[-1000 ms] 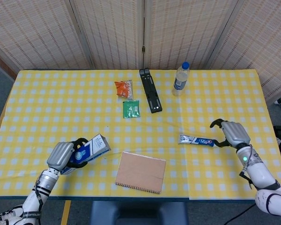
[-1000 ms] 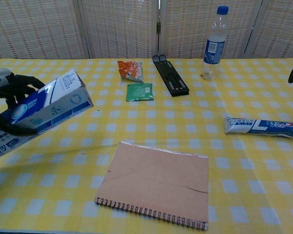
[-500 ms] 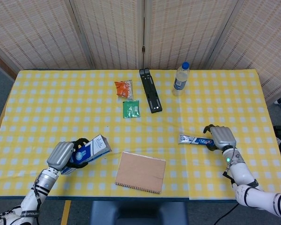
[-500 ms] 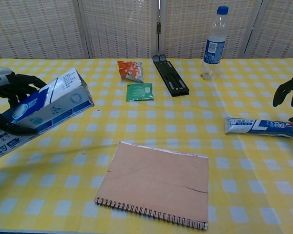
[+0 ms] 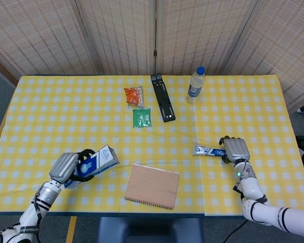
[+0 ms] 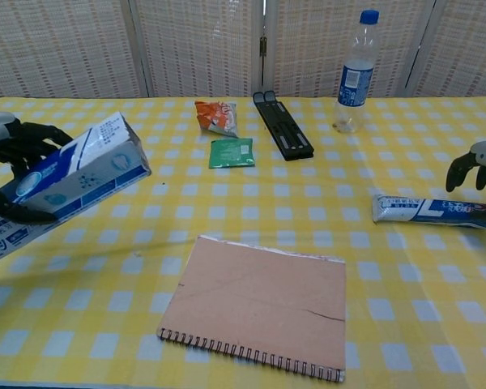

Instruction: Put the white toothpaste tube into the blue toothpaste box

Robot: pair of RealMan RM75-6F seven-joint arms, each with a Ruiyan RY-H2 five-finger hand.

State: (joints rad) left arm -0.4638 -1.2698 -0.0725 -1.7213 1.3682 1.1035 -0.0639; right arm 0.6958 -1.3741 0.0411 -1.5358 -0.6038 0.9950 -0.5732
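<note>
Toothpaste tube [image 6: 433, 210] lies right of notebook [image 6: 259, 303], bottle [image 6: 353, 71] behind.

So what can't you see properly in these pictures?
- Right hand over the toothpaste tube: head view, the hand hides the tube's end, so a grip can't be told; chest view, the frame edge cuts the hand off.
- Toothpaste box: chest view, its near end runs off the left edge; the left hand covers part in the head view.
- Water bottle label: print too small.
</note>
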